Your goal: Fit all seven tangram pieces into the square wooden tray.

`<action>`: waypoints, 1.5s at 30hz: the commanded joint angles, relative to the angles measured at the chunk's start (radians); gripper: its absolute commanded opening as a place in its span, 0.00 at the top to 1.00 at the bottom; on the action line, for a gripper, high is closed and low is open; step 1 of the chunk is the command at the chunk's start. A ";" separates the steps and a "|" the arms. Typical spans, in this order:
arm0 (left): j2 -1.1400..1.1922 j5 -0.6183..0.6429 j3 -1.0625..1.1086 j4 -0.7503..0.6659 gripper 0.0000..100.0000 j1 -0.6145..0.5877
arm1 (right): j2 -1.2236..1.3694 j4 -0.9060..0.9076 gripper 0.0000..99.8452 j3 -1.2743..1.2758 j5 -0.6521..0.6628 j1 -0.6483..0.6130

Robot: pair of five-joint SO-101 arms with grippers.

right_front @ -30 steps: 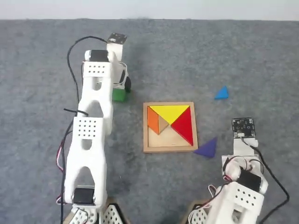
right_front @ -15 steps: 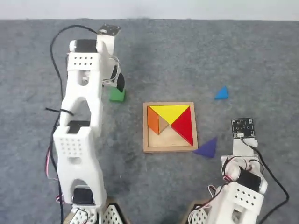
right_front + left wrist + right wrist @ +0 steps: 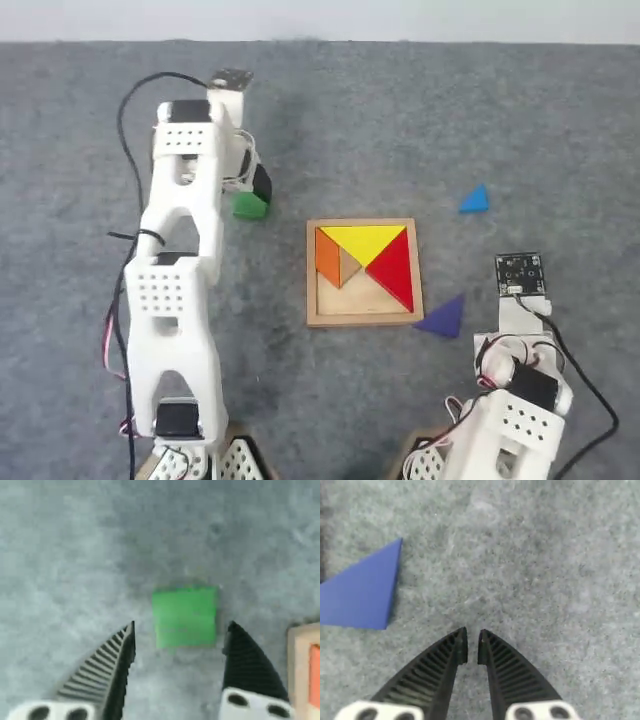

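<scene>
On grey felt (image 3: 90, 120), the left gripper (image 3: 181, 625) hung wide open astride the square (image 3: 185, 605), upper left of the tray (image 3: 311, 290). The right gripper (image 3: 472, 640), nearly closed, held nothing. An off-centre pinch might have twisted the square.

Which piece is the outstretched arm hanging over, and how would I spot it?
Find the square wooden tray on the carpet. Off its far left corner, beneath the left arm's open jaws, lies a green square. No other piece, loose or in the tray, is green.
</scene>
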 commanded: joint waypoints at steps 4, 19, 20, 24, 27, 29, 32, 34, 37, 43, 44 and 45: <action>0.133 0.028 -0.223 0.068 0.72 0.015 | -0.018 -0.002 0.95 -0.008 0.035 -0.005; 0.267 0.020 -0.394 0.169 0.89 0.018 | -0.018 -0.002 0.95 -0.008 0.038 -0.008; 0.256 0.020 -0.392 0.169 0.90 0.018 | -0.018 -0.002 0.95 -0.008 0.038 -0.008; 0.180 -0.008 -0.326 0.169 0.92 0.035 | -0.018 -0.002 0.95 -0.008 0.038 -0.008; 0.068 -0.015 -0.177 0.167 0.92 0.074 | -0.018 -0.002 0.95 -0.008 0.038 -0.008; -0.009 -0.015 -0.097 0.163 0.92 0.098 | -0.018 -0.002 0.95 -0.008 0.038 -0.008; -0.095 0.017 -0.077 0.144 0.84 0.100 | -0.018 -0.002 0.95 -0.006 0.038 -0.007; -0.133 0.032 -0.077 0.118 0.79 0.071 | -0.018 -0.002 0.95 -0.006 0.038 -0.007; -0.147 -0.025 -0.076 0.087 0.78 0.028 | -0.018 -0.002 0.95 -0.006 0.038 -0.005; -0.037 -0.078 -0.077 0.014 0.78 -0.028 | -0.018 -0.002 0.95 -0.006 0.040 -0.005; -0.015 -0.084 -0.077 0.009 0.78 -0.025 | -0.018 -0.002 0.95 -0.006 0.040 -0.005; 0.002 -0.086 -0.077 0.006 0.78 -0.021 | -0.018 -0.002 0.95 -0.006 0.040 -0.005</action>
